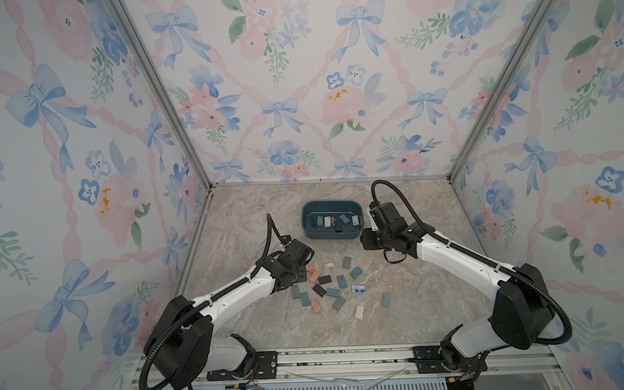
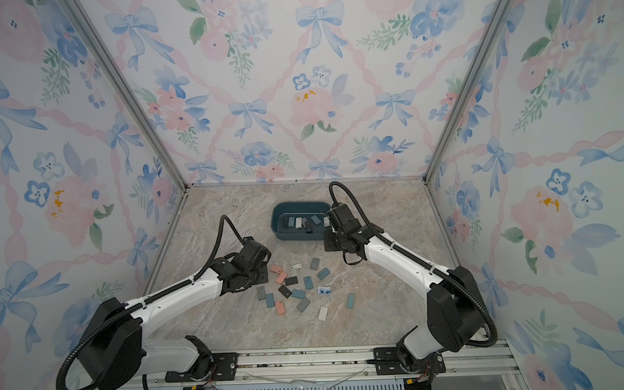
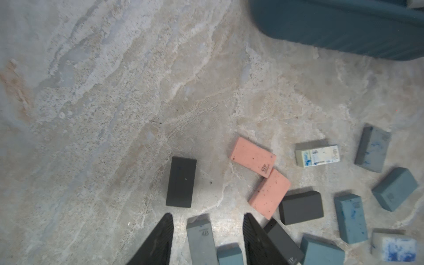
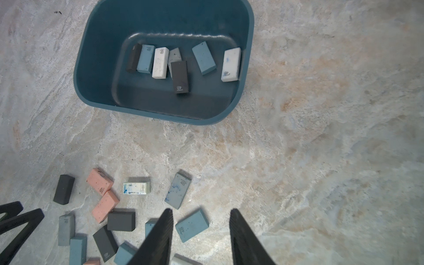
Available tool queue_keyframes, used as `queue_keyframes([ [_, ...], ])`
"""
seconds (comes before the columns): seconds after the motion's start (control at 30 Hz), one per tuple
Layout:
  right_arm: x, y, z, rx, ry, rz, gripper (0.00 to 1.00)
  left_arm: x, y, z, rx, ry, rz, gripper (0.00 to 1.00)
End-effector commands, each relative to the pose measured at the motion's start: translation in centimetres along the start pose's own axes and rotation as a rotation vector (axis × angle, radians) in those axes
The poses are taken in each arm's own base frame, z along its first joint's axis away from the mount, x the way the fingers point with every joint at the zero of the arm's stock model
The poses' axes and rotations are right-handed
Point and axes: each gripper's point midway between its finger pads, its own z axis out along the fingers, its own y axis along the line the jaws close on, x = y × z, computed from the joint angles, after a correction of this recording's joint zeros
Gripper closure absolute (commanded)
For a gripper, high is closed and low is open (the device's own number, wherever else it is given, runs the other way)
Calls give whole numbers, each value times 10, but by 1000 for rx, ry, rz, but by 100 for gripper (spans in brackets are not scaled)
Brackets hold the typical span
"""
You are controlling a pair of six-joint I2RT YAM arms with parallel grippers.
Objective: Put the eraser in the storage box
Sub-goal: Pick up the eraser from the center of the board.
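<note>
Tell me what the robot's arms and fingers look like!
The left arm and right arm have white shells with chunky black joints. A ribbed black cable runs along each. The fingers are black pointed wedges with fine ridges.

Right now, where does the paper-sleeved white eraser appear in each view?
Top view: sleeved white eraser between the pink pair and a grey eraser.
Top view: sleeved white eraser in that same gap.
Left wrist: beside the pink pair, grey eraser on its far side.
Right wrist: between pink pair and grey eraser.
Shared landmark: the two touching pink erasers.
</note>
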Motion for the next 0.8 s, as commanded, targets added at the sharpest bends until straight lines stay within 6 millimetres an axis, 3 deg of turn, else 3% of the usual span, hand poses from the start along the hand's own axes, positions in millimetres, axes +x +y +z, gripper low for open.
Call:
queue_keyframes([
  [0.0, 1, 4, -8, -23, -21, 15, 56, 12, 15, 13, -62, 55, 36, 48],
  [0.27, 6, 1, -8, -22, -20, 30, 56, 12, 27, 28, -53, 92, 12, 49],
  [0.3, 7, 1, -8, -21, -19, 32, 56, 21, 32, 32, -47, 111, 8, 49],
  [0.77, 8, 0, -7, -20, -16, 41, 56, 20, 20, 44, 49, 124, 11, 49],
])
